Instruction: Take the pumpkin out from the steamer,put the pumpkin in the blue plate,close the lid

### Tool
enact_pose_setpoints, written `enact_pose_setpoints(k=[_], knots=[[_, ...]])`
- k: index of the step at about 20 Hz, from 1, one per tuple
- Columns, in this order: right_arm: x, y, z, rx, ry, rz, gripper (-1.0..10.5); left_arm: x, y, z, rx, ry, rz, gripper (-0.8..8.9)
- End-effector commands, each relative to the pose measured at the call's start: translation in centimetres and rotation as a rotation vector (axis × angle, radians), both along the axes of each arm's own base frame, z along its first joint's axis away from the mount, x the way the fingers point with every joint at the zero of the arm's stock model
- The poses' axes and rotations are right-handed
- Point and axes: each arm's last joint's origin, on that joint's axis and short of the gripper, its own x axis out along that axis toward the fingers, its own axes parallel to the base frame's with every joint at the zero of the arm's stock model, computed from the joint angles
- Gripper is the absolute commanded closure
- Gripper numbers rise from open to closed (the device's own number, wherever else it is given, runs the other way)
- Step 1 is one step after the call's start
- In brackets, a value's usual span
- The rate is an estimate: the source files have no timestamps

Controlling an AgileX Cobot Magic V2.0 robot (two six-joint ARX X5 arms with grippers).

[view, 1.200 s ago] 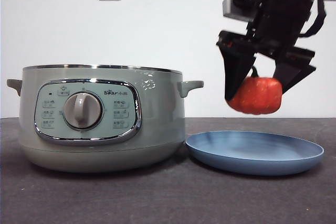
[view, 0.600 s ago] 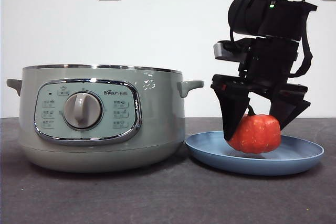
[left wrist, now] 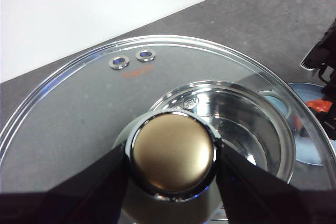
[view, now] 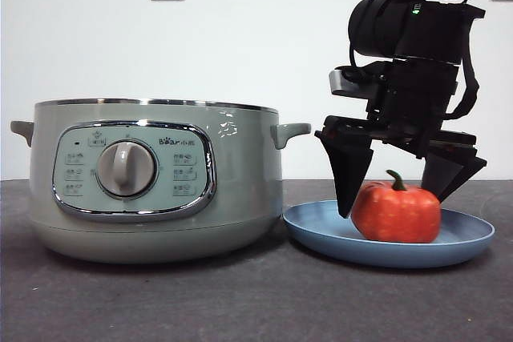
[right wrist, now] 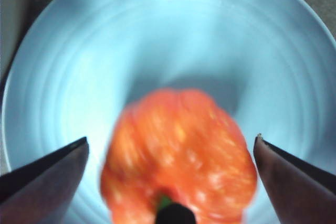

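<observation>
Pumpkin is seen resting upright in the blue plate, just beside the steamer on the desk. The right gripper is spread wide around it, both jaws clear of its sides. The lid is held by its knob, on which the left gripper is clamped. The lid is judged stiff, fragile and fairly heavy, its glass slippery, so the knob is the sensible place for it to be gripped. The steamer is left uncovered; closing remains to be done.
</observation>
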Motion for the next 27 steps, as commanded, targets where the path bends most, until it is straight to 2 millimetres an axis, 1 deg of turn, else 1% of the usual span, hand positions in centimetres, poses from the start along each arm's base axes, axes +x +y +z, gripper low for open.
enact_pose_setpoints(k=[1,3,4,7,11,13,17,21,24,27], knots=[[-0.1,0.0,-0.2,0.002,0.011,-0.01,3.8,0.2,-0.1,0.8,-0.016,-0.049,0.0,8.22],[-0.3,0.0,0.5,0.016,-0.005,-0.009,3.8,0.9,-0.5,0.5,-0.009,-0.031,-0.004,8.22],[-0.5,-0.1,1.2,0.027,-0.023,-0.013,3.8,1.3,-0.7,0.3,-0.009,-0.017,-0.019,8.22],[-1.4,-0.6,3.9,0.07,-0.1,-0.025,3.8,3.0,-1.8,-0.2,-0.021,0.011,-0.067,8.22],[-3.5,-1.6,8.3,0.131,-0.225,-0.028,3.8,5.8,-3.4,-1.3,-0.025,0.055,-0.11,8.22],[-4.8,-2.2,10.4,0.161,-0.29,-0.03,3.8,7.5,-4.3,-2.2,-0.014,0.088,-0.116,8.22],[-7.1,-3.4,13.5,0.213,-0.401,-0.03,3.8,10.4,-5.8,-4.3,0.015,0.156,-0.114,8.22],[-8.7,-4.1,15.2,0.245,-0.464,-0.03,3.8,12.1,-6.7,-5.9,0.001,0.168,-0.103,8.22],[-9.3,-4.4,15.7,0.257,-0.484,-0.032,3.8,12.6,-6.9,-7.0,-0.016,0.156,-0.097,8.22],[-9.5,-4.5,15.8,0.257,-0.485,-0.033,3.8,12.8,-7.1,-8.4,-0.031,0.159,-0.089,8.22]])
